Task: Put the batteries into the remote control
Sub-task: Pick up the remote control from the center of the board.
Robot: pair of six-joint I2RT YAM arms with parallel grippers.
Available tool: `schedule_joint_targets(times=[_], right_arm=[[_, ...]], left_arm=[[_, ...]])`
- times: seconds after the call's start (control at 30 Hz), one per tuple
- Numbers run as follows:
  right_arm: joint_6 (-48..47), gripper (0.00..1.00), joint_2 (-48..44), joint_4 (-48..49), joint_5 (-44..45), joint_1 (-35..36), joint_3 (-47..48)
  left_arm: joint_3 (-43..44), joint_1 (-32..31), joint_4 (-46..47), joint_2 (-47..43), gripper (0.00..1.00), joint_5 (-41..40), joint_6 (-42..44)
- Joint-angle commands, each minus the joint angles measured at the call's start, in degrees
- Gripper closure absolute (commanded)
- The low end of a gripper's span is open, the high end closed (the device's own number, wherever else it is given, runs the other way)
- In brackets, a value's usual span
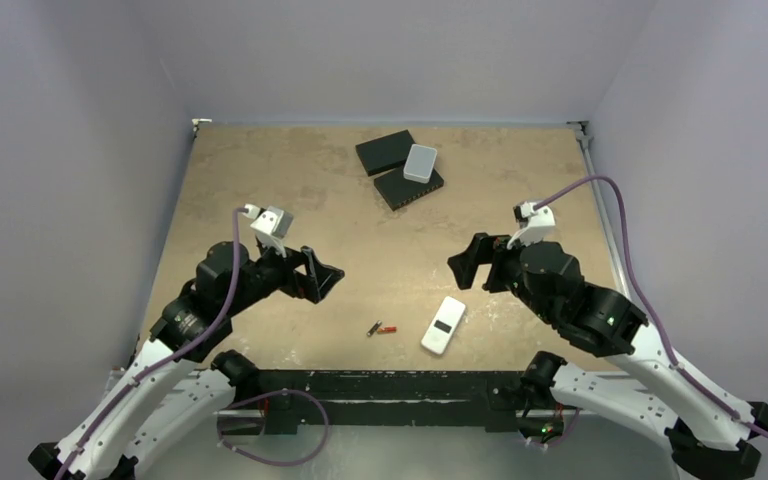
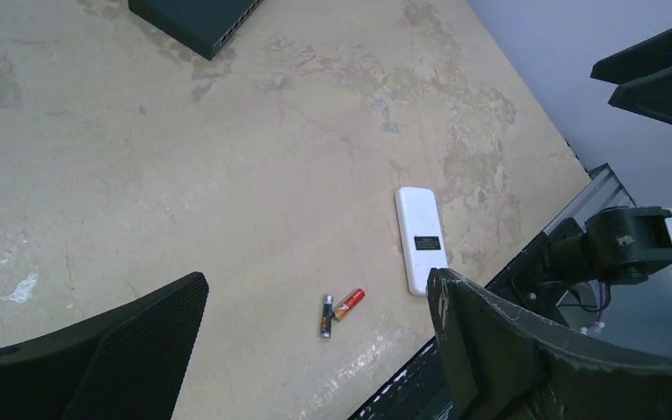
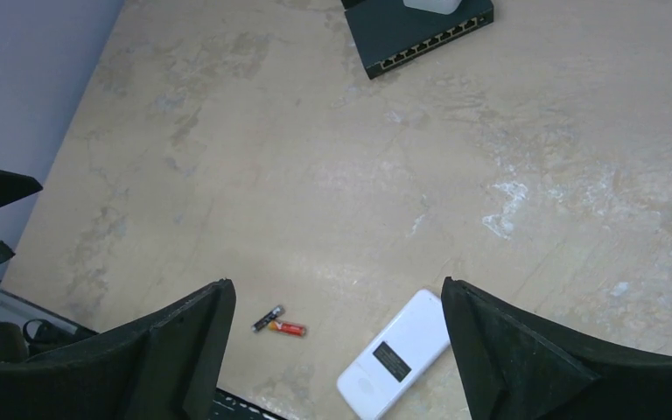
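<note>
Remote control [image 1: 444, 325] lies plain side up on the counter [image 1: 260, 180]; batteries [image 1: 382, 329] lie just beside it, seemingly touching at one end. Left tool [image 1: 322, 272] and right tool [image 1: 468, 266] hover with jaws spread, holding nothing.

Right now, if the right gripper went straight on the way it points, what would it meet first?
Most likely the bare table top. The right gripper is open and aims down at it; the batteries and the remote control lie slightly nearer than that line, though depth is unclear.
</note>
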Motion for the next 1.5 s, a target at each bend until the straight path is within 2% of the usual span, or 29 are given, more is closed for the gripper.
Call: schedule_joint_targets(times=[0.0, 0.13, 0.57, 0.8, 0.97, 1.13, 1.47], right_arm=[[1.92, 0.01, 0.52, -1.69, 2.69, 0.06, 2.43], [1.15, 0.01, -1.37, -0.83, 2.04, 0.02, 2.3], [1.47, 0.01, 2.97, -8.78, 3.65, 0.06, 4.99], [2.69, 0.01, 7.85, -11.29, -0.83, 0.06, 4.22], [5.02, 0.01, 9.97, -9.69, -3.99, 0.06, 1.34], [9.19, 0.01, 13.73, -8.64, -4.01, 0.06, -1.2], [25.76, 0.01, 19.1, -8.32, 0.73, 0.06, -6.47]], left_arm=[[-0.01, 0.09, 0.92, -0.65, 0.02, -0.52, 0.24], [0.0, 0.09, 0.91, -0.93, 0.02, -0.47, 0.21], [0.01, 0.09, 0.95, -1.34, 0.02, -0.16, 0.27], [0.02, 0.09, 1.0, -1.37, 0.02, 0.01, 0.21], [-0.01, 0.09, 1.04, -1.5, 0.02, 0.13, 0.29], [0.0, 0.09, 1.14, -1.29, 0.02, 0.51, 0.32], [-0.09, 0.09, 1.17, -1.46, 0.02, 0.88, 0.31]])
